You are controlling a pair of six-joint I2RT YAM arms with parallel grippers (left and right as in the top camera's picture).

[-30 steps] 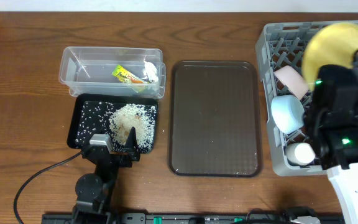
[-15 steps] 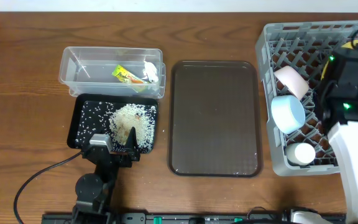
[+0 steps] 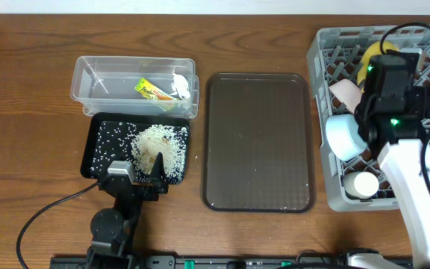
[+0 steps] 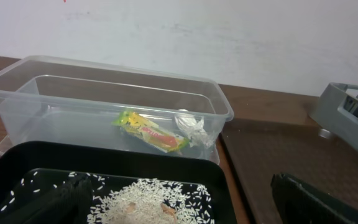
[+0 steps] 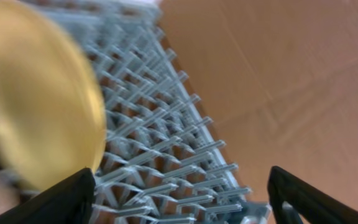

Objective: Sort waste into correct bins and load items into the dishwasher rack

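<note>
Brown wooden surface (image 3: 28,194). The overhead view mostly hides the yellow plate (image 5: 36,93); the right wrist view shows it upper left. Left hand (image 4: 182,186) and right hand (image 5: 180,180) gape empty.

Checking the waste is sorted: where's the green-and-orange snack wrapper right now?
Overhead view, left side: the snack wrapper lies inside the clear tub, just left of the crumpled white paper, behind the black tray.

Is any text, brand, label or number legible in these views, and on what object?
None can be read.
The snack wrapper in the clear tub carries printing, but it is too small and blurred to make out in the overhead or left wrist view.
Nothing else shows lettering.
</note>
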